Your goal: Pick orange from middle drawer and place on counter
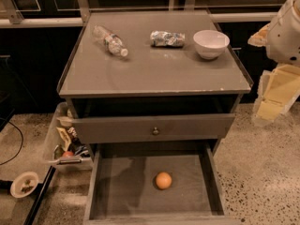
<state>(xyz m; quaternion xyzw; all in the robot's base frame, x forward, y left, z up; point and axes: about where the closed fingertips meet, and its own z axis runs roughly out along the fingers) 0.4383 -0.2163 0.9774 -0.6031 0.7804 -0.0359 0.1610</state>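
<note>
The orange [163, 180] lies on the bare grey floor of the middle drawer [122, 191], which is pulled out at the bottom of the view. The orange sits a little right of the drawer's centre. The counter [150, 71] is the glossy grey cabinet top above it. My gripper [268, 108] hangs at the right edge of the view, beside the cabinet's right side, level with the counter's front edge and well above and right of the orange. It holds nothing that I can see.
On the counter lie a clear plastic bottle [109, 40], a crumpled silver packet [167, 38] and a white bowl [211, 43]. A closed drawer front with a knob [155, 131] sits above the open drawer. A bin of clutter [65, 142] stands at the cabinet's left.
</note>
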